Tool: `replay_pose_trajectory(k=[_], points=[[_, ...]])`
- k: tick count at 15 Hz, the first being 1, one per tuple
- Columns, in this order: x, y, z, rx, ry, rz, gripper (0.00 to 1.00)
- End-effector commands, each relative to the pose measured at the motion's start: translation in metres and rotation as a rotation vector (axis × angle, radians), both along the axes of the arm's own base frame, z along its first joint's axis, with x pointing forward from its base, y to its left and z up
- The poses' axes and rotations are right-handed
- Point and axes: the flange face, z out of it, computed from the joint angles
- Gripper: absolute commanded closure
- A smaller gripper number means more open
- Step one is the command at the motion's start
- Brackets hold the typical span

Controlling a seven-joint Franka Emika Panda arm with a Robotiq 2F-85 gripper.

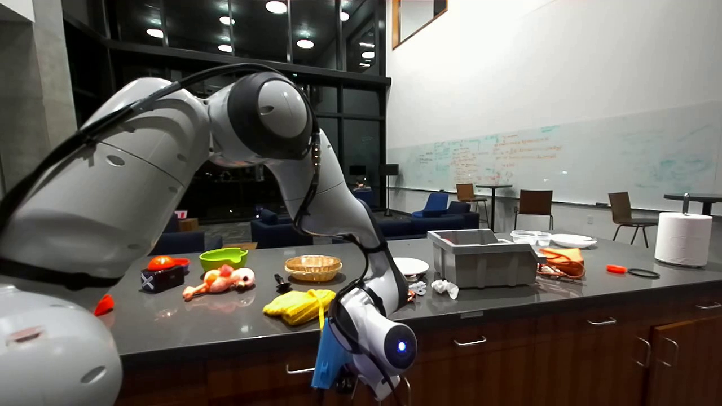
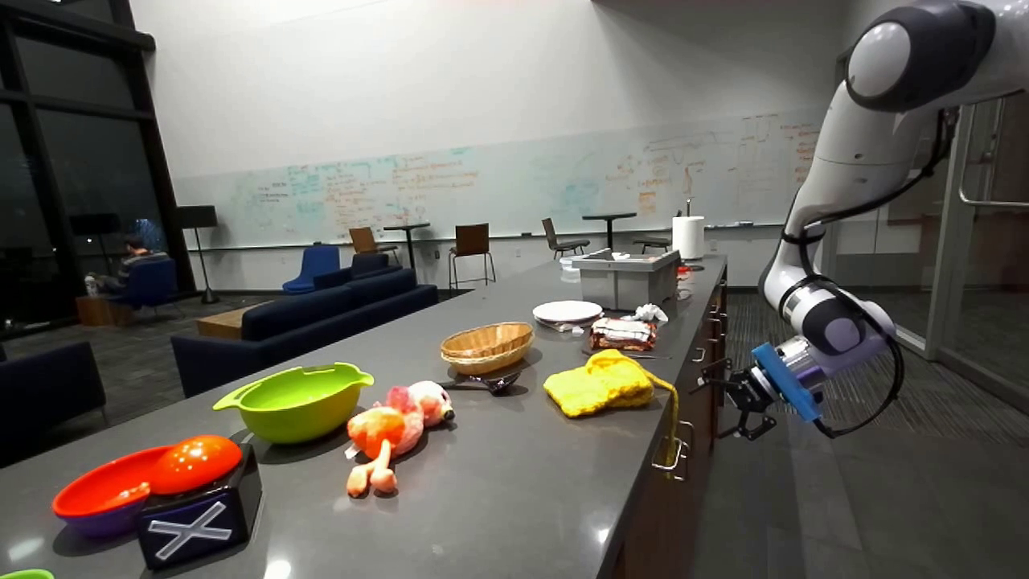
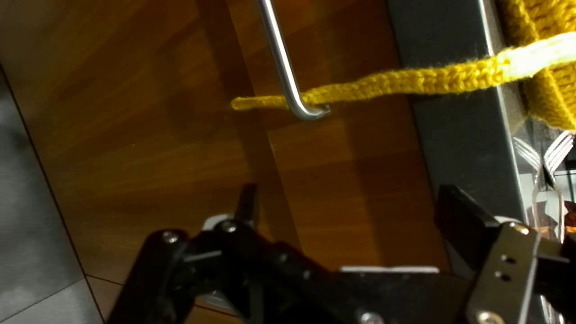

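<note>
Bench [image 2: 514,490], dark grey and glossy, ran off toward two o'clock in an exterior view, above wooden cabinets [image 1: 569,361]. Near its edge lay a yellow knitted bundle [image 2: 599,386], at nine o'clock from the gripper [image 3: 348,193] in an exterior view and at two o'clock from it in the wrist view. The bundle's strap [image 3: 391,82] drooped over the edge and passed behind a silver handle [image 3: 284,63] at eleven o'clock from the jaws. Those jaws, out beyond the bench in front of the cabinets, were released and well parted.

From the bundle, in an exterior view, a white plate [image 2: 567,312] lay at eleven o'clock, a grey bin [image 2: 619,288] stood at twelve, and a packet [image 2: 623,335] and a farther paper roll [image 2: 688,238] were at one. A wicker basket [image 2: 490,360] sat toward ten, a pink plush bird [image 2: 410,422] and a green bowl [image 2: 301,418] beyond it toward nine, and a black box [image 2: 197,527] marked with an X toward eight.

A whiteboard [image 2: 547,201] scrawled in teal and orange stretched along a pale wall [image 2: 450,80]. From the middle of an exterior view, tall dark windows [image 2: 72,80] rose at ten o'clock, a seated person [image 2: 138,256] and dark blue sofas [image 2: 321,318] were at nine, a brown chair [image 2: 472,241] stood at eleven, and grey floor [image 2: 792,498] showed at four.
</note>
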Motion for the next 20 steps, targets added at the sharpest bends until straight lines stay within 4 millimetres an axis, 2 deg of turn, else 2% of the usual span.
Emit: replay_pose_trajectory(k=[1, 6, 12, 20], points=[[-0.008, 0.004, -0.003, -0.014, -0.025, 0.049, 0.0], [-0.032, 0.014, -0.019, -0.011, -0.096, 0.122, 0.0], [-0.066, 0.031, -0.046, 0.003, -0.267, 0.213, 0.0], [-0.075, 0.046, -0.076, 0.04, -0.511, 0.156, 0.0]])
